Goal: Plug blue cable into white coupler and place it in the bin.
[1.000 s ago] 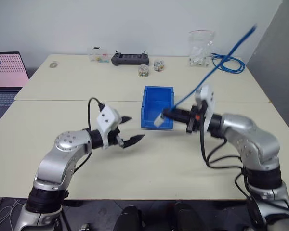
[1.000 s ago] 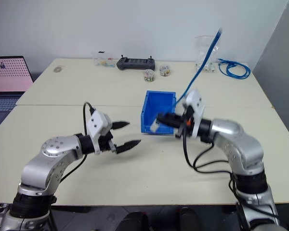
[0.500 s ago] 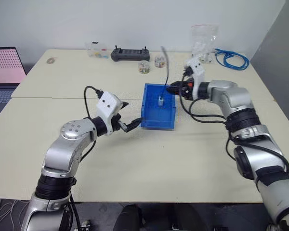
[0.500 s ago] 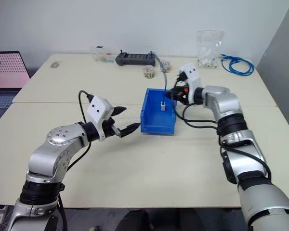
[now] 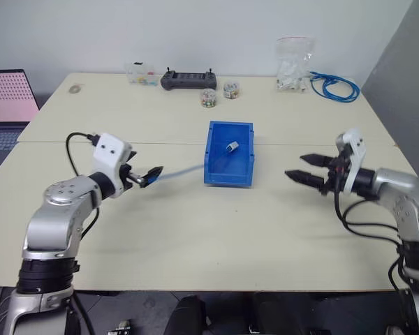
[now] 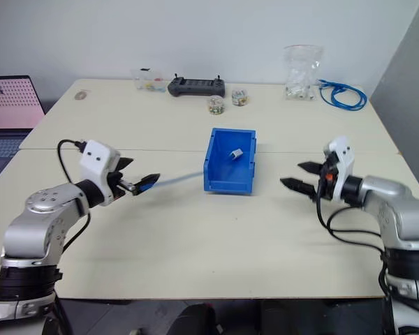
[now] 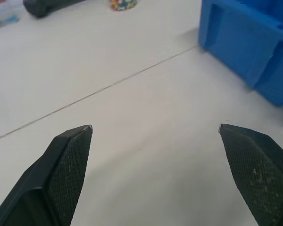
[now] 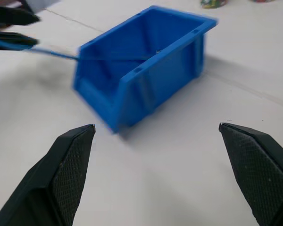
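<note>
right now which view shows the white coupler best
The right eye view: the white coupler lies unobstructed inside the bin. The left eye view shows it much the same. In the right wrist view the bin's wall hides it.

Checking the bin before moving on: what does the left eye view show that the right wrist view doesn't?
Left eye adds: the white coupler inside the bin, the right gripper open, off to its right. Right wrist adds: its fingers close up, nothing between. Both: the blue cable trailing from the bin toward the left gripper.
</note>
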Available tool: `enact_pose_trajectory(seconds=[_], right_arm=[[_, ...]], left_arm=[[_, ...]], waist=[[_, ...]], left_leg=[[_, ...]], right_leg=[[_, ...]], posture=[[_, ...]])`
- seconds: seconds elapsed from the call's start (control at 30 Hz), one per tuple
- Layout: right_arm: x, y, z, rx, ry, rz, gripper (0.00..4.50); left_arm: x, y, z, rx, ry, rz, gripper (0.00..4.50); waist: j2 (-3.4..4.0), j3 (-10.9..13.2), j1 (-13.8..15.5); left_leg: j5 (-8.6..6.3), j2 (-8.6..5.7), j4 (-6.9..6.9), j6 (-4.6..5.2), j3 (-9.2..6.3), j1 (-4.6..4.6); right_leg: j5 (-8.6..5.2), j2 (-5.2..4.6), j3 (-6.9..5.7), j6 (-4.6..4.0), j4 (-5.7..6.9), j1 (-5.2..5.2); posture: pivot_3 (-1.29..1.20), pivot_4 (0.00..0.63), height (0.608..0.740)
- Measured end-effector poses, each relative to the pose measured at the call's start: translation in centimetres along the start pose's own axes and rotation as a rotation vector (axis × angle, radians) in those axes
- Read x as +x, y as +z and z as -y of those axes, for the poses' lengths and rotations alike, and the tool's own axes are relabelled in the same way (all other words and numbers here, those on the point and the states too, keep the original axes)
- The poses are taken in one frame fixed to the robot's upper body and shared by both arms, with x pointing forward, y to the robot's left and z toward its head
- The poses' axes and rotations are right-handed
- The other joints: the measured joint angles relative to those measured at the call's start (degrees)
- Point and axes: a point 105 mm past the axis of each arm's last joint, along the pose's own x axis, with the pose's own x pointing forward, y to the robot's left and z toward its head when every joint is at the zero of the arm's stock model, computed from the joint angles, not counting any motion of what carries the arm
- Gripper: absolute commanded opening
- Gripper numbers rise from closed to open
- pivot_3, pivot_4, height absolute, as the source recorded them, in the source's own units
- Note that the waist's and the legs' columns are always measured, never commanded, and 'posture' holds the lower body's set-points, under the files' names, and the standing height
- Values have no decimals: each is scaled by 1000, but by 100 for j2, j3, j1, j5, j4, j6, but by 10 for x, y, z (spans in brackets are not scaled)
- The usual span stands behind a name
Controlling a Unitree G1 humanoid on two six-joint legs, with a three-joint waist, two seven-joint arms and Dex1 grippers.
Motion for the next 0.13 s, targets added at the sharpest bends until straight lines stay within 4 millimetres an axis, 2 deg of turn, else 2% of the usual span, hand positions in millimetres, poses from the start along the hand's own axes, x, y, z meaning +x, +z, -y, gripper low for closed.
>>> enact_pose_trajectory(seconds=[0.07,0.13], right_arm=[[2,7,-9,-23,21,25,4480],[3,9,-10,-30,15,33,4480]], left_arm=[[0,2,1,-10,-21,10,4500],[0,0,1,-24,-37,6,4500]], waist=[[-1,0,-15],[-3,-1,-21]], left_leg=[[5,-2,3,4,-2,20],[5,-5,4,6,0,32]], right_leg=[[6,1,-2,9,-5,24],[6,1,1,14,-6,36]], posture=[[0,150,740],[0,150,740]])
